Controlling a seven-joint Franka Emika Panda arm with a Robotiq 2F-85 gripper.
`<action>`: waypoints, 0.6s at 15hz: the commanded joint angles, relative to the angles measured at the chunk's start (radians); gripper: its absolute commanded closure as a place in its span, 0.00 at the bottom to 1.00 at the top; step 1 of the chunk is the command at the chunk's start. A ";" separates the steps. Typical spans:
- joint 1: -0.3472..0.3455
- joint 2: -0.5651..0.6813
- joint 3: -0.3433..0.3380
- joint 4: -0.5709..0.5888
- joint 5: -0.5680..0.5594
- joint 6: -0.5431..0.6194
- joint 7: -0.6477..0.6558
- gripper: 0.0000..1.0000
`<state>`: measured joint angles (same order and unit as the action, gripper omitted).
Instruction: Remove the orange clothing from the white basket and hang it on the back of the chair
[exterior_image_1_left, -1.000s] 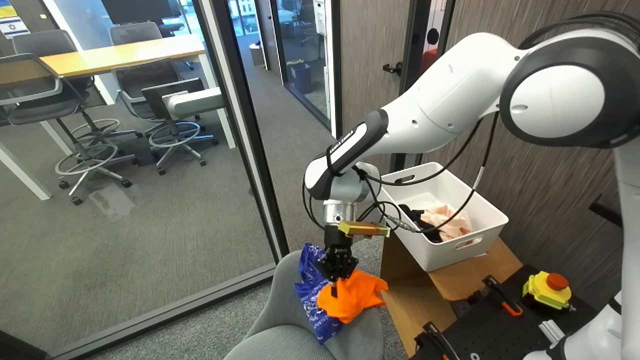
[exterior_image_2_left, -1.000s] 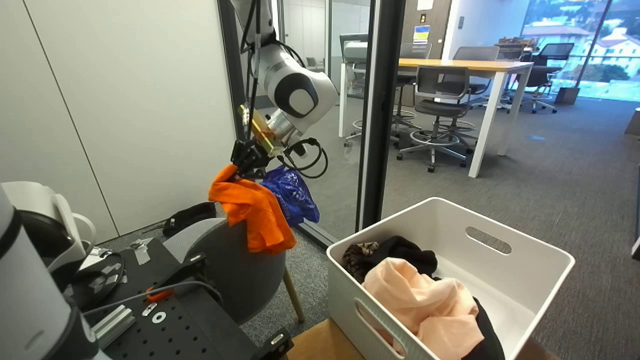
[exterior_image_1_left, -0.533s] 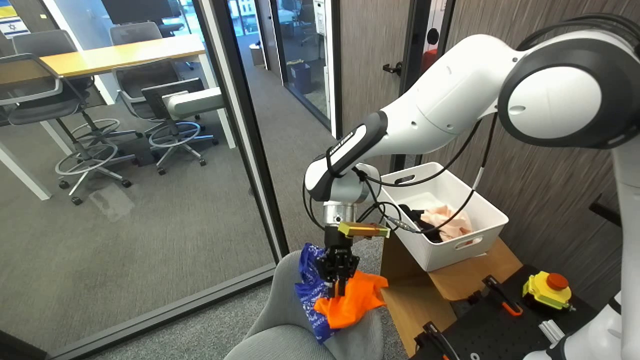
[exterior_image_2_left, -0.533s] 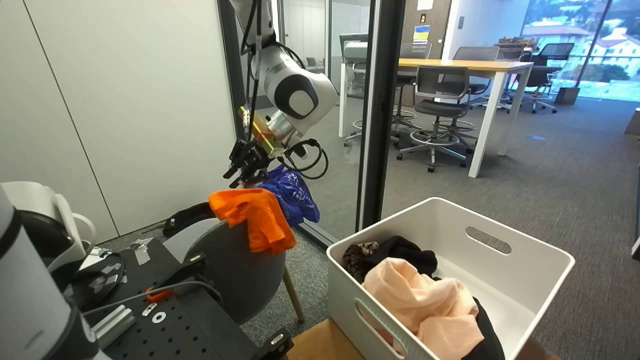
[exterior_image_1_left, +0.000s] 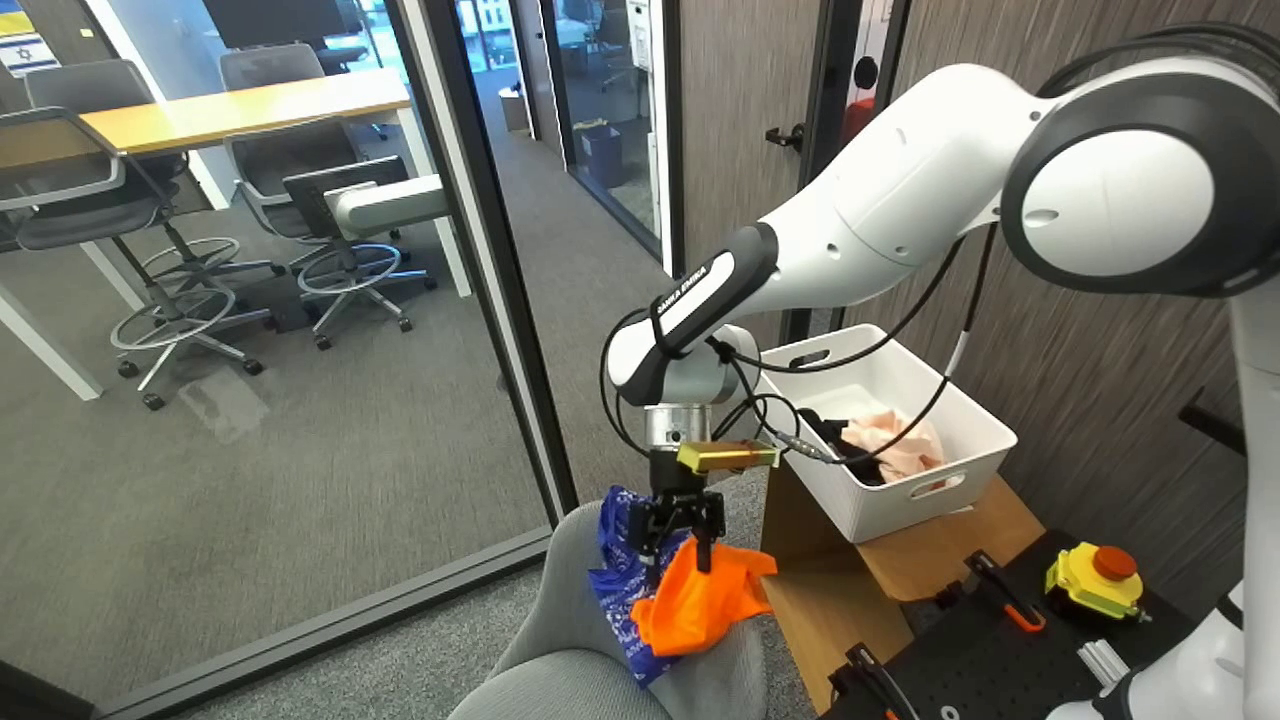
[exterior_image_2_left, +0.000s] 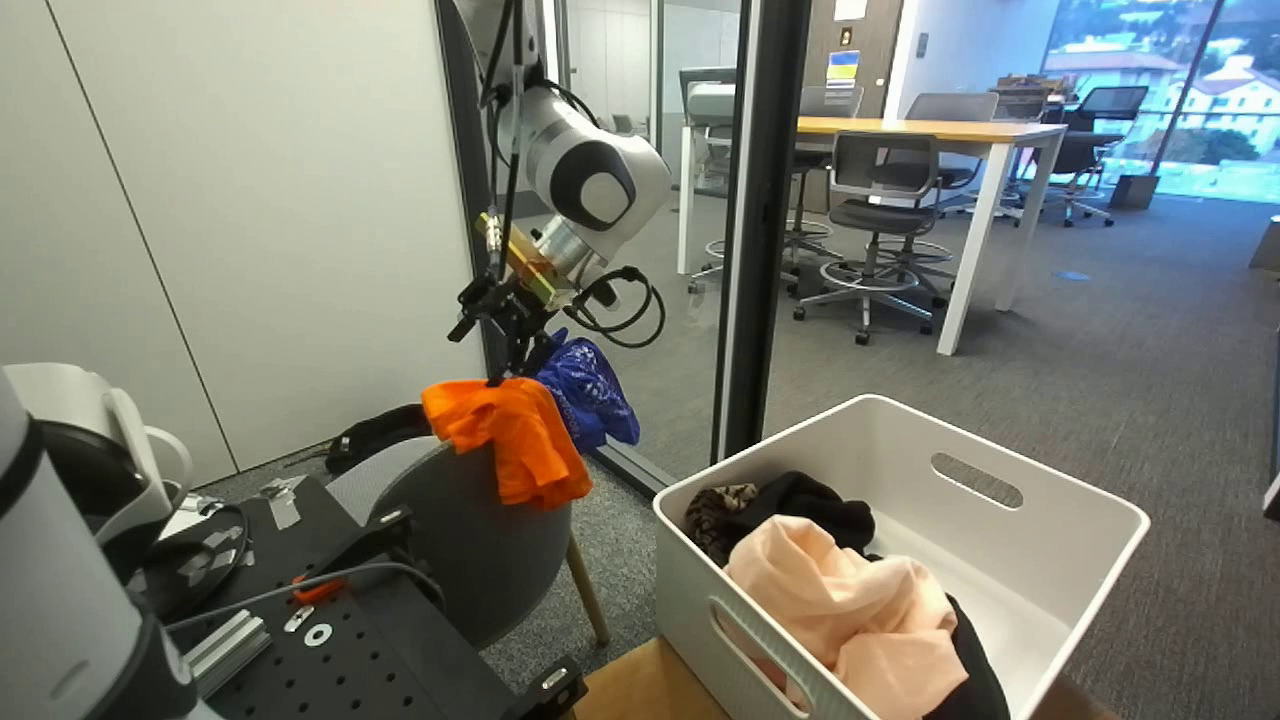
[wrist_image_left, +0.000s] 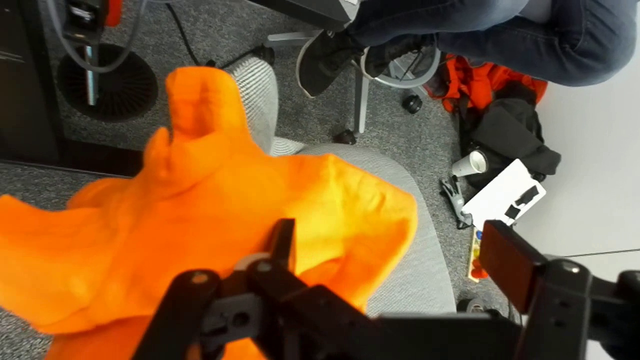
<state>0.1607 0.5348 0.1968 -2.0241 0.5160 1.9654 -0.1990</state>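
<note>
One move seemed left: backing away. Orange clothing (exterior_image_2_left: 515, 430) lay draped over the chair back (exterior_image_2_left: 470, 550), out of the white basket (exterior_image_2_left: 900, 460); near that back's top my gripper (exterior_image_1_left: 679, 566) hung, jaws apart.

An office, with a robotics-lab setup in it. Beyond the black-framed glass wall (exterior_image_2_left: 768, 200) stands a wood-topped table (exterior_image_1_left: 270, 105) with at least 3 rolling drafting chairs (exterior_image_2_left: 885, 165), over grey carpet (exterior_image_2_left: 1150, 330); a dark panel (exterior_image_1_left: 270, 20), cut off at the top, is probably a display. Right of the glass wall in an exterior view is a wood-grain door (exterior_image_1_left: 740, 120) with a lever handle (exterior_image_1_left: 785, 138). Nearer than the glass wall are a perforated black plate (exterior_image_2_left: 400, 625), an emergency-stop button (exterior_image_1_left: 1095, 580) and a Franka arm (exterior_image_1_left: 890, 190).
</note>
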 joint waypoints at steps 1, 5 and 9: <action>0.023 -0.120 -0.017 -0.044 -0.147 0.007 0.079 0.00; 0.025 -0.302 -0.035 -0.140 -0.330 0.009 0.164 0.00; 0.004 -0.521 -0.042 -0.260 -0.418 0.003 0.208 0.00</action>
<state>0.1661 0.2096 0.1663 -2.1582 0.1500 1.9646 -0.0317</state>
